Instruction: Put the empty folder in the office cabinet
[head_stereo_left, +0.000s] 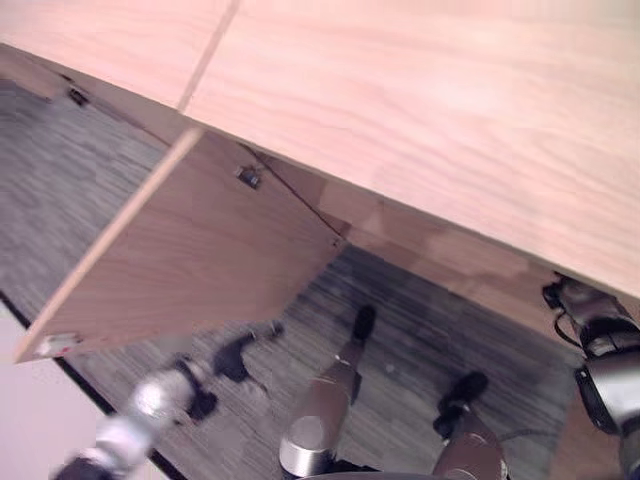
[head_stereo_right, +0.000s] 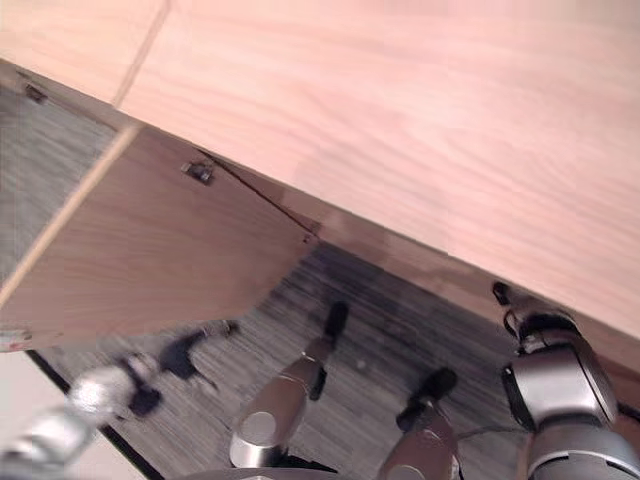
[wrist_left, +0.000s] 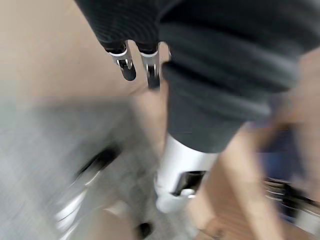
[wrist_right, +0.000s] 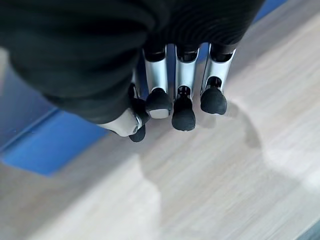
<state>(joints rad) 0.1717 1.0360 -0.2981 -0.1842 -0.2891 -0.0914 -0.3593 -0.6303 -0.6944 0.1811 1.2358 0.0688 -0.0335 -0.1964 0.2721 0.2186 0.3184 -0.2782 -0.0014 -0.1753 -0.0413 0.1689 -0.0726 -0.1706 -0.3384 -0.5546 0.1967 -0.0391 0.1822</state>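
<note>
— Where is the folder?

— In the right wrist view a blue folder (wrist_right: 47, 142) lies flat on a pale wooden surface (wrist_right: 215, 190), at the left and centre of the frame, partly behind the right hand (wrist_right: 165, 95). Whether it is empty I cannot tell.

— And that hand's fingers?

— Curled down in a tight row, dark tips together, over the folder's edge. Whether they grip it I cannot tell.

— The cabinet?

— In the left eye view the cabinet (head_stereo_left: 450, 110) fills the upper part, its top pale wood. One door (head_stereo_left: 200, 260) stands swung open at centre left, over grey carpet (head_stereo_left: 420, 350).

— The left hand?

— The left hand (head_stereo_left: 235, 355) hangs low, just below the door's lower edge, not touching it. Its fingers are too blurred to read.
</note>
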